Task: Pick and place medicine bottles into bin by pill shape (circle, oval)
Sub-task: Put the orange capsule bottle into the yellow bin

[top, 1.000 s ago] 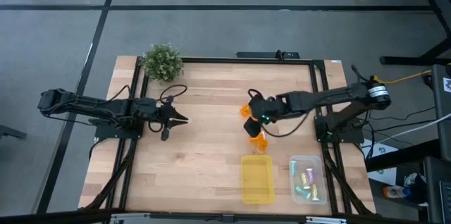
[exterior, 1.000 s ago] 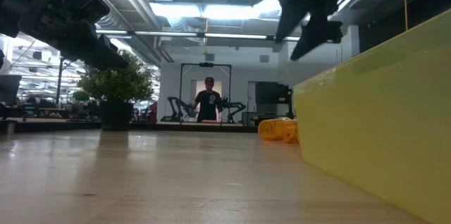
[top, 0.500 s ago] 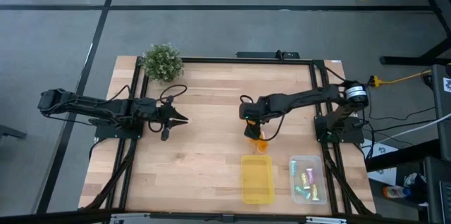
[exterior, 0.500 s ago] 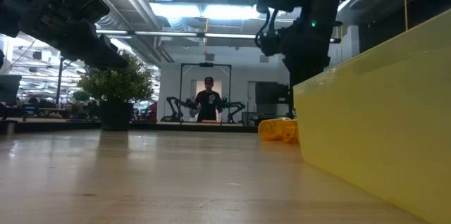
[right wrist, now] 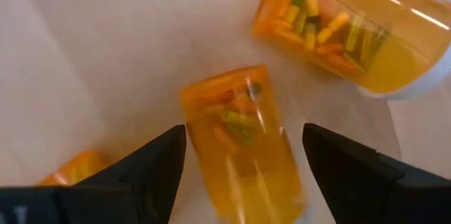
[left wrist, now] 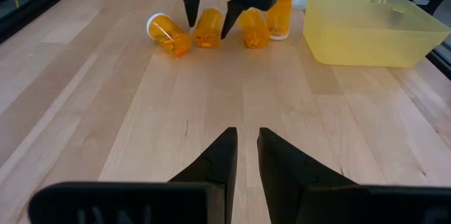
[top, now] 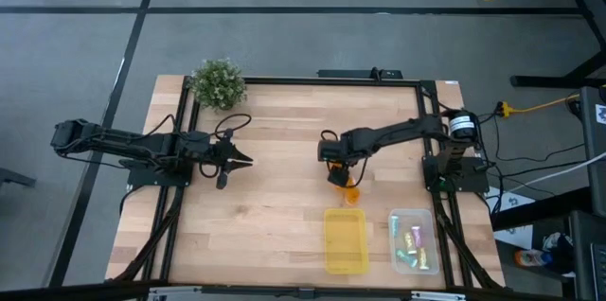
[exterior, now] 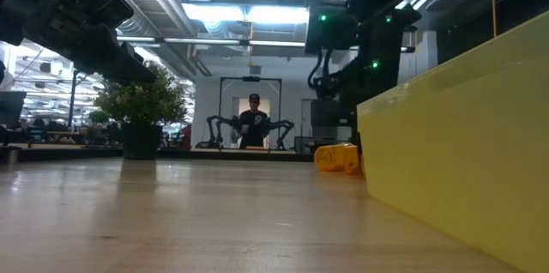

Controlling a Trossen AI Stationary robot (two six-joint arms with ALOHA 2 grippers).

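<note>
Several translucent orange medicine bottles lie on their sides on the wood table, right of centre. They also show in the left wrist view and low view. My right gripper points down over them, open. Its fingers stand on either side of one lying orange bottle without touching it. My left gripper waits slightly open and empty at the table's left.
A yellow bin stands at the near edge, and a clear bin holding several pale capped bottles is on its right. A leafy plant stands at the far left corner. A person stands in the room beyond.
My right gripper has moved toward the table's left edge and come down over the orange bottles, tipping to point downward. The bottles lie where they were.
</note>
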